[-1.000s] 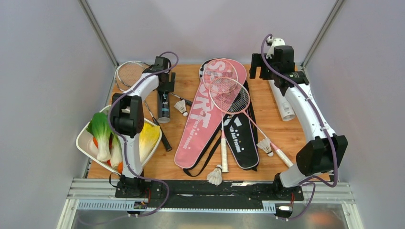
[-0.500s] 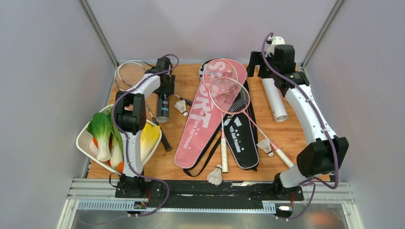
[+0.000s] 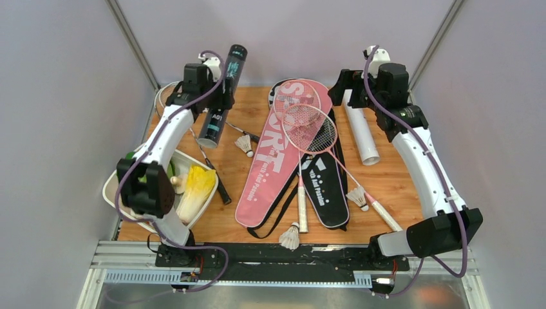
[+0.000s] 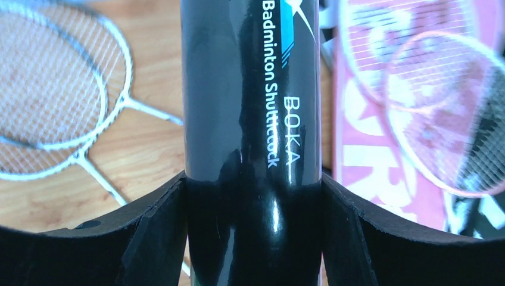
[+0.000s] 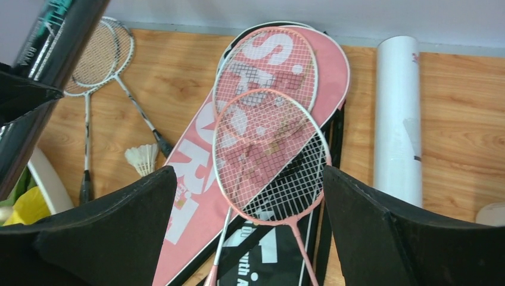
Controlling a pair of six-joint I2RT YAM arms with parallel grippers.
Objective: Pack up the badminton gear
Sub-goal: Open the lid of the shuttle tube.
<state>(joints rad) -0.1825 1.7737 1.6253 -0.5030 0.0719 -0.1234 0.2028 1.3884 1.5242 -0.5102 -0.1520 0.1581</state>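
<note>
- Badminton gear, location: all items lie on or around the pink racket bag (image 3: 270, 167), which runs lengthwise down the middle of the table.
- Black tube (image 3: 234, 64): clamped between the fingers of the left gripper (image 4: 253, 190), which close against both of its sides. It is held tilted, just left of the pink bag's wide end.
  - Handling, judged: light, stiff and round, with a glossy skin that may slip. Grip across the diameter near mid-length, as it is gripped at present.
- White tube (image 3: 362, 132): flat on the table, right of the pink bag's wide end.
- Right gripper (image 5: 250, 173): jaws spread wide and holding nothing. It hovers between the pink bag's wide end and the white tube.
- Pink rackets (image 3: 309, 132): on top of the pink bag, heads overlapping.
  - Handling, judged: light, with thin frames. Take hold at the shaft or handle, not the strings.
- Silver rackets (image 3: 175, 98): left of the pink bag, heads stacked beyond the black tube.
- Shuttlecocks: one just left of the pink bag (image 3: 244, 145), one at its narrow end (image 3: 290, 238), one to its right (image 3: 357, 197).
  - Handling, judged: near weightless, with fragile feathers. Pinch at the cork.
- Black racket bag (image 3: 328, 193): partly under the pink bag's right edge.
  - Handling, judged: both bags are soft and floppy. Lift by an edge.
- Count: tubes 2; pink rackets 2; silver rackets 2; shuttlecocks 3; bags 2 visible.
</note>
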